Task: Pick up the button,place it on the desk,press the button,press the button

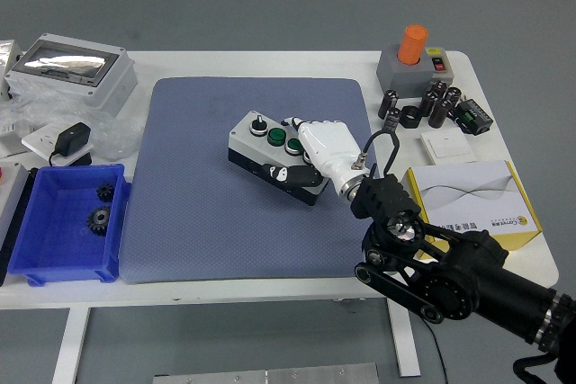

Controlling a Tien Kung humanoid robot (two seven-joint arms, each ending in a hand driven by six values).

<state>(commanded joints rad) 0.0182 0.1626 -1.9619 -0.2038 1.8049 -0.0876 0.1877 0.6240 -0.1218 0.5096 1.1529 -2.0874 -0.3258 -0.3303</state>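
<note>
White right hand (322, 150) grips button box (264, 144) above blue mat (198, 186)

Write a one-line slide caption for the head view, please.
Right hand grips the grey button box over the blue mat.

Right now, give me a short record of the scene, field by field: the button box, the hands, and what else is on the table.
button box: grey, dark base, two green buttons visible, held above the blue mat
right hand: white, gripping the box's right end
left hand: not in view
blue bin: left edge of table, holds black gears
orange-capped grey box: far right corner
white and yellow box: right, beside the mat
</note>
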